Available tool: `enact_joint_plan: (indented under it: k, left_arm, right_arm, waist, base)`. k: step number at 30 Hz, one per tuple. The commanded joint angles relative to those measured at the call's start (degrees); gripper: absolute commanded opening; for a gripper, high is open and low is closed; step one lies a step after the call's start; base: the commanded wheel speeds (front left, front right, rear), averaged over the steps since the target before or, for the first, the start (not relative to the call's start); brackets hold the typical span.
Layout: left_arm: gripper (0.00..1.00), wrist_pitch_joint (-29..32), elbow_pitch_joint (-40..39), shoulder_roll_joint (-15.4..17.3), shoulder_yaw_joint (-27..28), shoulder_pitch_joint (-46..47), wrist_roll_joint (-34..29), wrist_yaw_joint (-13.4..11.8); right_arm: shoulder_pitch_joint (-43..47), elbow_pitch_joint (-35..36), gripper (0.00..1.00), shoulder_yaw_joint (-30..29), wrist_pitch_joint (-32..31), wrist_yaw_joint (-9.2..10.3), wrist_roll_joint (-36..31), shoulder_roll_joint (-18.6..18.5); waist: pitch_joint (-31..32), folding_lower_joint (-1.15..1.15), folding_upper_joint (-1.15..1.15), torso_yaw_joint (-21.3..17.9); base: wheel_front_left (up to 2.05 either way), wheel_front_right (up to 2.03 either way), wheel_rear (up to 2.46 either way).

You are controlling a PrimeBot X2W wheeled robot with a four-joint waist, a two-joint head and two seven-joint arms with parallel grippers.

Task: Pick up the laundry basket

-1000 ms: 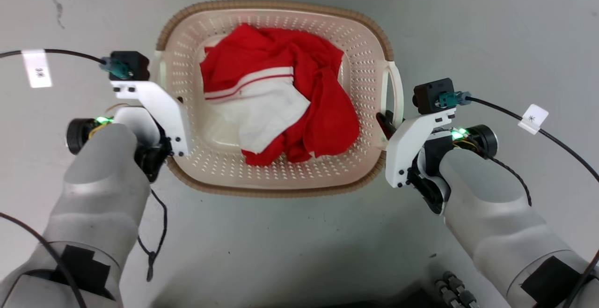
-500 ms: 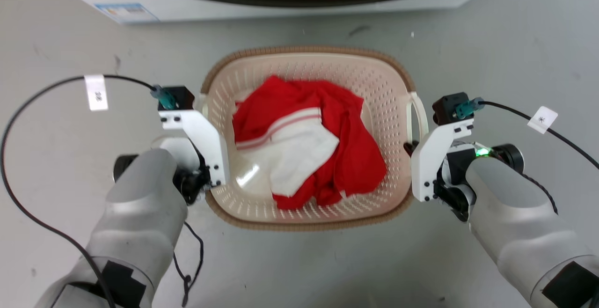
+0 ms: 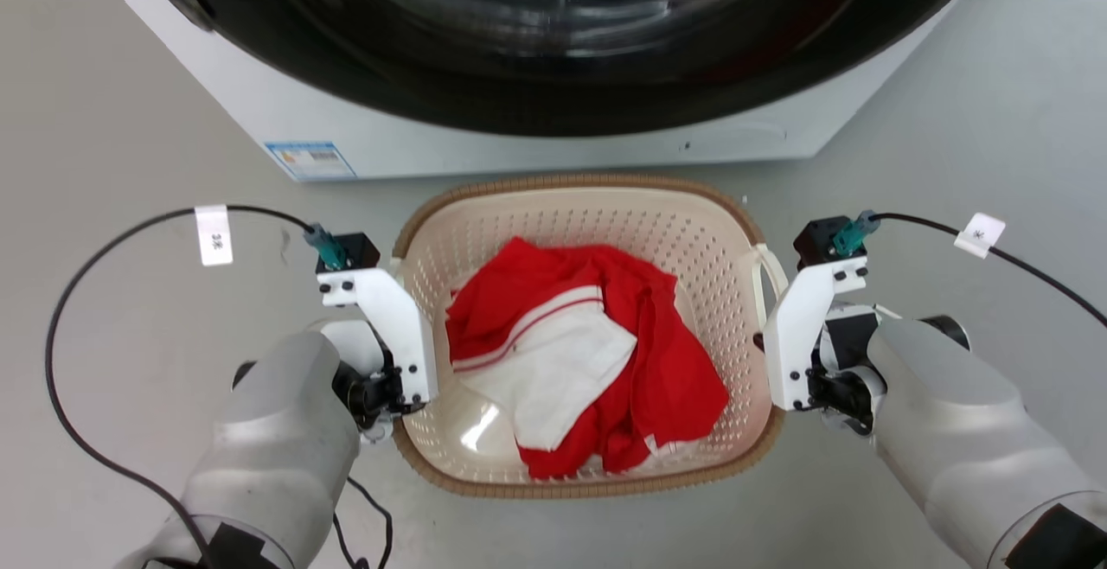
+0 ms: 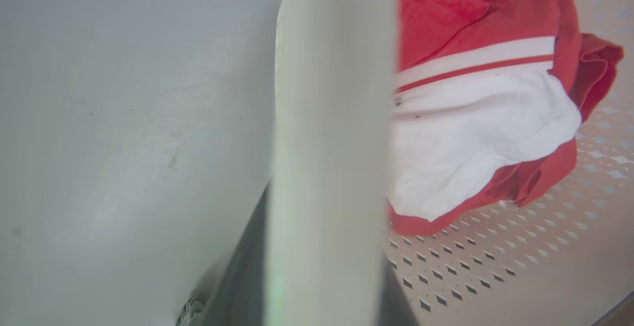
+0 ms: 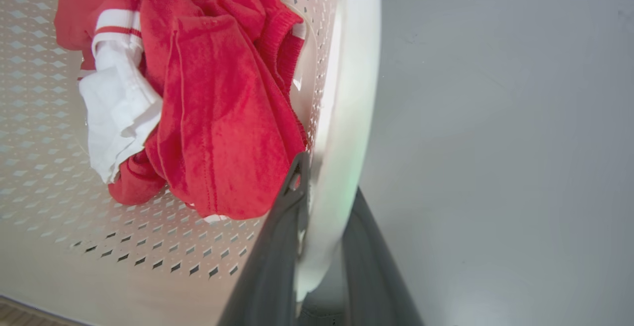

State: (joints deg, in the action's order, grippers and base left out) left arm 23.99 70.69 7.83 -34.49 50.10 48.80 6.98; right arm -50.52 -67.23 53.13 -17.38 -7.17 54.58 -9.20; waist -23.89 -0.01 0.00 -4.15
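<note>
Left tool (image 4: 322,271) grips the laundry basket (image 3: 588,197) by its left handle (image 4: 332,118), right tool (image 5: 327,192) by the right handle (image 5: 346,93), at frame centre, so it should lift level.

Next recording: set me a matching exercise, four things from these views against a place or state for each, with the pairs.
Things
1. washing machine
2. red and white garment
3. left gripper
4. right gripper

Places or states
A. lies inside the laundry basket
B. fingers astride the basket's right handle
C. stands just beyond the basket's far rim
D. fingers astride the basket's left handle

Pairs: 1-C, 2-A, 3-D, 4-B
</note>
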Motion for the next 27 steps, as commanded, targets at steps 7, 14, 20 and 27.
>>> enact_joint_plan:
  k: [7, 14, 20, 27]
  left_arm:
    - [0.0, 2.3, -0.24, -1.77, -0.85, -2.37, 2.34, 0.88]
    - [0.0, 4.45, -0.09, -2.11, -1.27, -4.04, 4.4, 0.89]
    - [0.0, 5.93, 0.09, -2.17, -1.68, -5.37, 5.78, 0.91]
    - [0.0, 7.55, 0.49, -2.46, -2.04, -7.35, 7.23, 0.98]
  right_arm:
    - [1.64, -0.59, 0.0, 1.05, -4.08, -0.52, 2.14, 1.2]
    - [1.53, -1.83, 0.0, 1.38, -7.7, -0.52, 3.61, 1.85]
    - [2.29, -3.03, 0.0, 1.59, -10.81, -0.53, 4.84, 2.7]
    - [3.6, -4.77, 0.0, 1.61, -14.51, -0.53, 5.81, 3.77]
  waist:
    - [7.14, 0.01, 0.0, 0.05]
    - [11.25, 0.01, 0.0, -0.12]
    - [14.27, 0.01, 0.0, -0.43]
    - [18.0, 0.01, 0.0, -0.64]
  base:
    - [0.0, 0.0, 0.0]
    - [0.0, 0.0, 0.0]
    - [0.0, 0.0, 0.0]
    - [0.0, 0.0, 0.0]
